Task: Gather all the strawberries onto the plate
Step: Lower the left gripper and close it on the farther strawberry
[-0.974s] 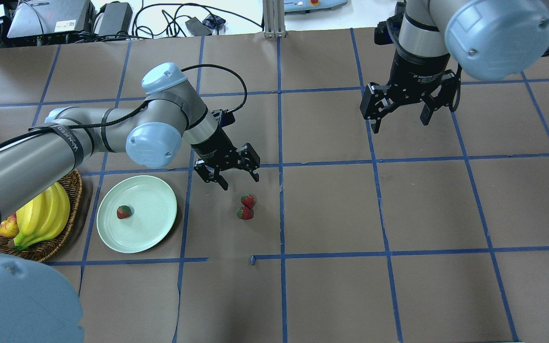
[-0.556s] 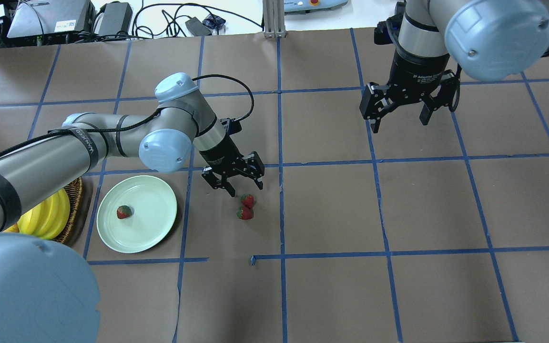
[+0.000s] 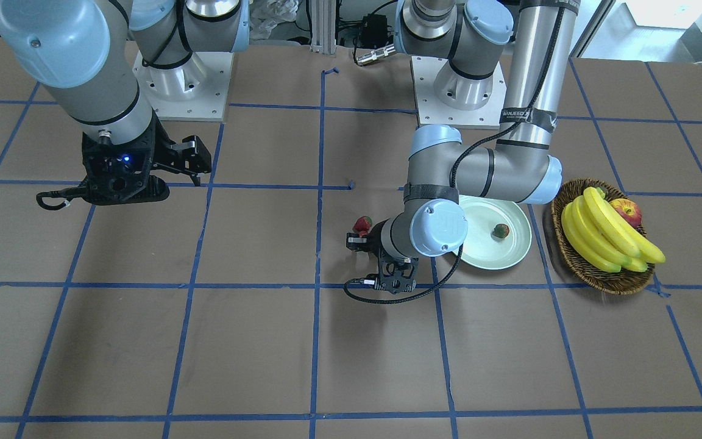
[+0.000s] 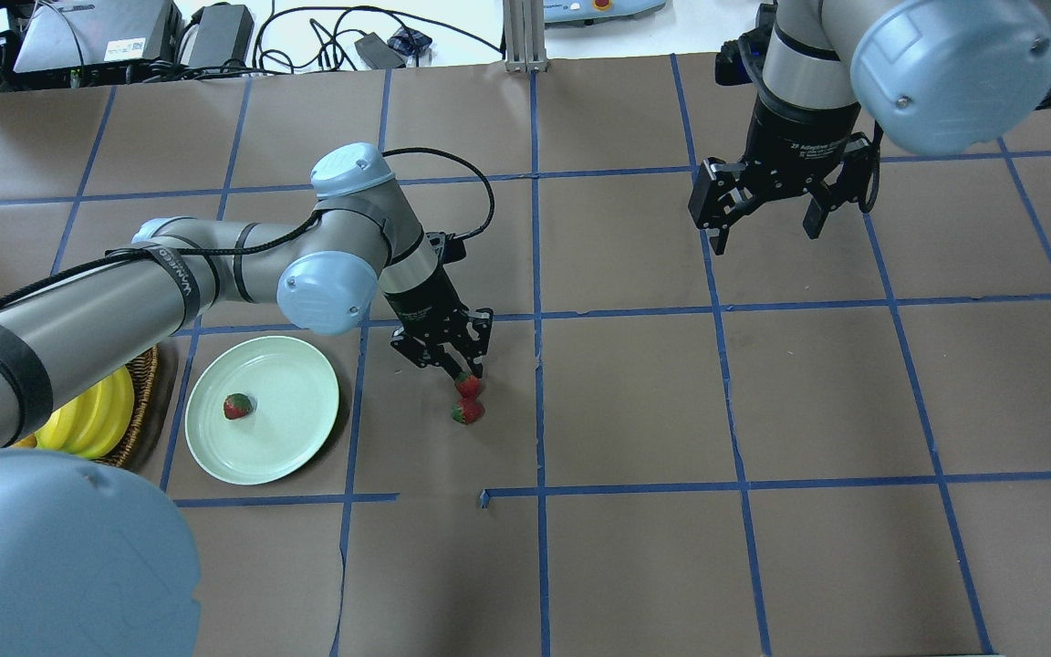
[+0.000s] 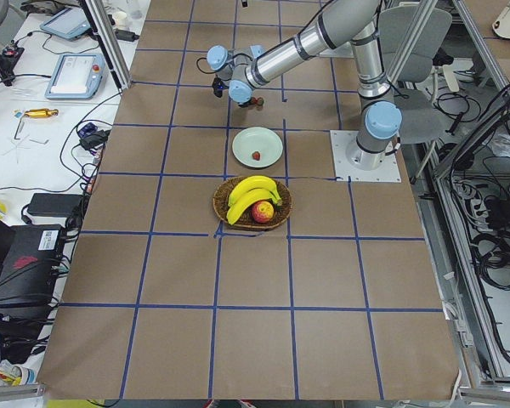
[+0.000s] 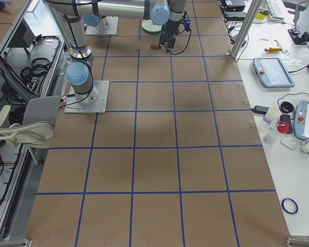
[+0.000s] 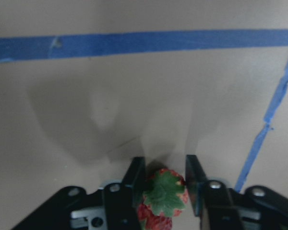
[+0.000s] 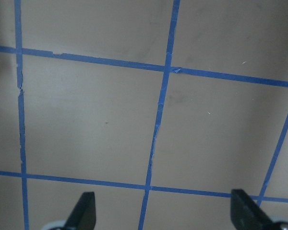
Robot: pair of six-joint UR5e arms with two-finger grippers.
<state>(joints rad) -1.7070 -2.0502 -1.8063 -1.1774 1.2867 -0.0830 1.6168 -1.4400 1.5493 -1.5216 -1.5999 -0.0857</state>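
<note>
My left gripper is down at the table, to the right of the plate, and its fingers press both sides of a small red strawberry with a green top. That strawberry rests on the brown paper, touching a second strawberry just in front of it. A third strawberry lies on the pale green plate. The front-facing view shows the left gripper low beside a strawberry. My right gripper hangs open and empty over the far right of the table.
A wicker basket with bananas and an apple stands just beyond the plate, on its side away from the strawberries. Blue tape lines grid the brown paper. Cables and devices lie past the table's far edge.
My left gripper has moved down toward the table's near side onto the rear strawberry, and its fingers have narrowed around it. The right arm has not moved.
</note>
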